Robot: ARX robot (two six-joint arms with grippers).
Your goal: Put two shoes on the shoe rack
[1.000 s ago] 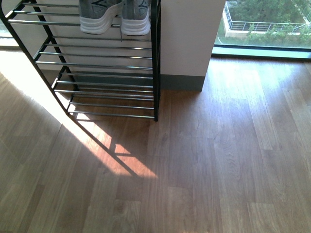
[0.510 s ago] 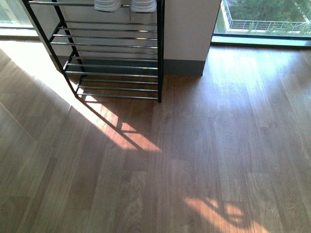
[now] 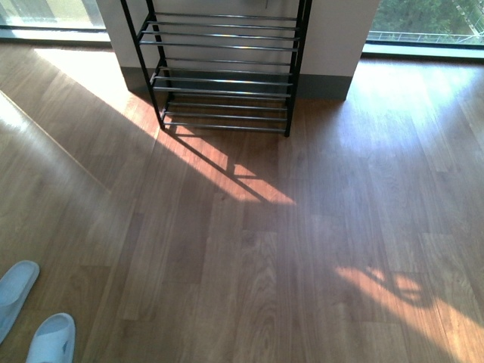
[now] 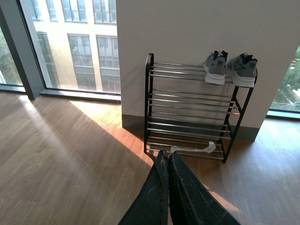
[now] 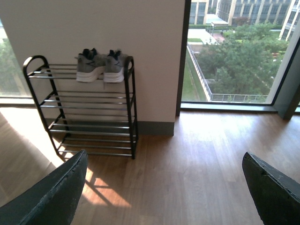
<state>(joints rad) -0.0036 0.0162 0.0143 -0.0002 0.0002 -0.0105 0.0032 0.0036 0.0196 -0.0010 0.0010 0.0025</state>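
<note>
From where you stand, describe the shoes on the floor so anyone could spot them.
From the black shoe rack at the white wall, come back over the wooden floor to the robot's near left. The pale blue slides lie there side by side, unlike the grey sneakers up on the top tier.

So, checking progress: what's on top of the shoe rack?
Grey sneakers sit on the top tier of the shoe rack, at one end; the front view cuts that tier off.

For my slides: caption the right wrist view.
Grey sneakers atop the black shoe rack, framed by the open right gripper.
</note>
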